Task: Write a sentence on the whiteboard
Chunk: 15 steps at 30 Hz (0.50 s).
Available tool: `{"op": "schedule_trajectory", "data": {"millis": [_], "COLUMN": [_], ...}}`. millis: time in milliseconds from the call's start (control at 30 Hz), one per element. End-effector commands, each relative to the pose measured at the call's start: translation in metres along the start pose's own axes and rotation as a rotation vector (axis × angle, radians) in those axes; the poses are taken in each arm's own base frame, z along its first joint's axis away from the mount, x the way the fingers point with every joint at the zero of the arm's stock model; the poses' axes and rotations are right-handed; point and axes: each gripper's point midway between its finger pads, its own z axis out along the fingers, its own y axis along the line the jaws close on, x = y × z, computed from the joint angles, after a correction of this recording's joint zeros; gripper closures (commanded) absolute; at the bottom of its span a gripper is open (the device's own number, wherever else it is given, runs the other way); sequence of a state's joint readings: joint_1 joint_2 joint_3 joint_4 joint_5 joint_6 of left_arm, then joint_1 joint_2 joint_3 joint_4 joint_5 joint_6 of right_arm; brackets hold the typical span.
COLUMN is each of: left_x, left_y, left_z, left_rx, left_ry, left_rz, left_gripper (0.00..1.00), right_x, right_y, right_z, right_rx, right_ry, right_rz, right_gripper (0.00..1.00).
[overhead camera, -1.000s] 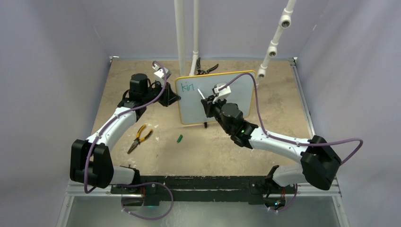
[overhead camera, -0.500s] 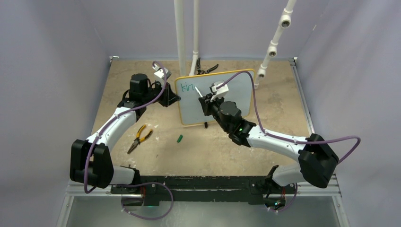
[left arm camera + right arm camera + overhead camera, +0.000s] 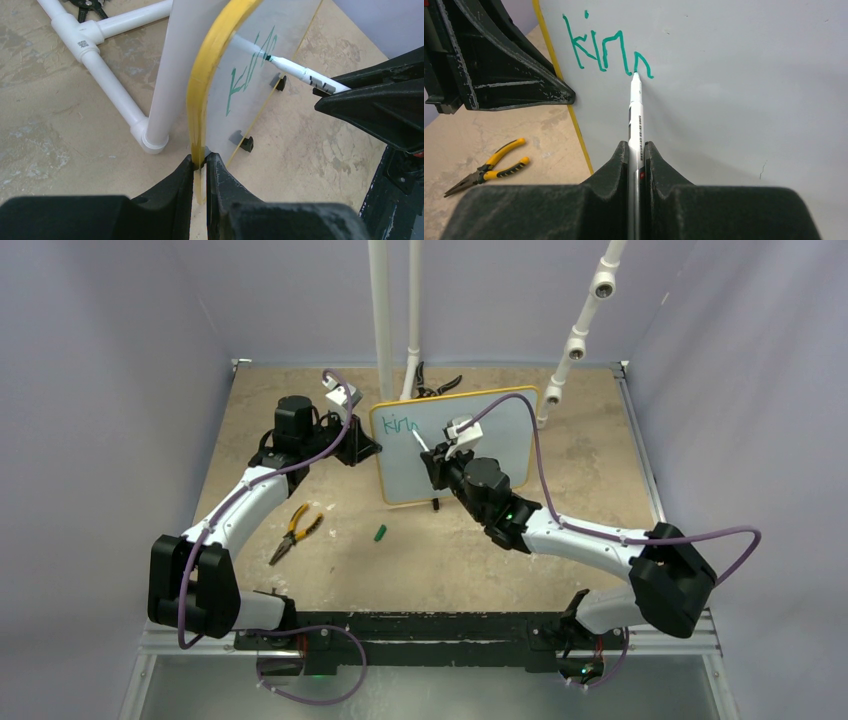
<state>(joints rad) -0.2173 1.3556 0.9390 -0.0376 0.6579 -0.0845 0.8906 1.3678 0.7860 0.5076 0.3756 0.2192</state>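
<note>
The whiteboard (image 3: 490,455) with its yellow frame (image 3: 207,75) stands upright at mid-table. My left gripper (image 3: 362,450) is shut on its left edge (image 3: 199,159). The sentence (image 3: 606,50) so reads "kin" plus a partial stroke in teal at the board's upper left; it also shows in the top view (image 3: 400,424) and the left wrist view (image 3: 250,70). My right gripper (image 3: 637,145) is shut on a white marker pen (image 3: 635,115), tip touching the board at the last stroke. The pen shows in the top view (image 3: 422,440) and left wrist view (image 3: 300,75).
Yellow-handled pliers (image 3: 293,531) lie on the table left of the board, also in the right wrist view (image 3: 486,167). A green marker cap (image 3: 380,533) lies in front. White pipes (image 3: 382,310) stand behind the board, with black pliers (image 3: 435,388) at their foot.
The right gripper moved the pen slightly along the board, and a new teal stroke has been added after "kin". The left arm has not moved.
</note>
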Motion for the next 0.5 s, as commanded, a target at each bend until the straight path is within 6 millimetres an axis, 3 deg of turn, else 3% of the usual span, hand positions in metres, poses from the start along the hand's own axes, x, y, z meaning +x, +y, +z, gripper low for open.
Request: {"op": "schedule_trajectory", "data": {"millis": [0,467], "left_x": [-0.016,-0.017], "left_y": [0.007,0.007], "left_z": [-0.002,-0.002], "left_rx": [-0.043,-0.040], "left_ry": [-0.036,-0.037], "left_rz": [0.054,0.054], "left_gripper": [1.00,1.00], "right_x": [0.000,-0.027], "right_y": [-0.014,-0.015], "right_z": [-0.003,-0.003], "right_rx": [0.058,0.081], "right_ry": [0.001,-0.054], "right_rz": [0.005,0.002], "right_gripper": [1.00,1.00]}}
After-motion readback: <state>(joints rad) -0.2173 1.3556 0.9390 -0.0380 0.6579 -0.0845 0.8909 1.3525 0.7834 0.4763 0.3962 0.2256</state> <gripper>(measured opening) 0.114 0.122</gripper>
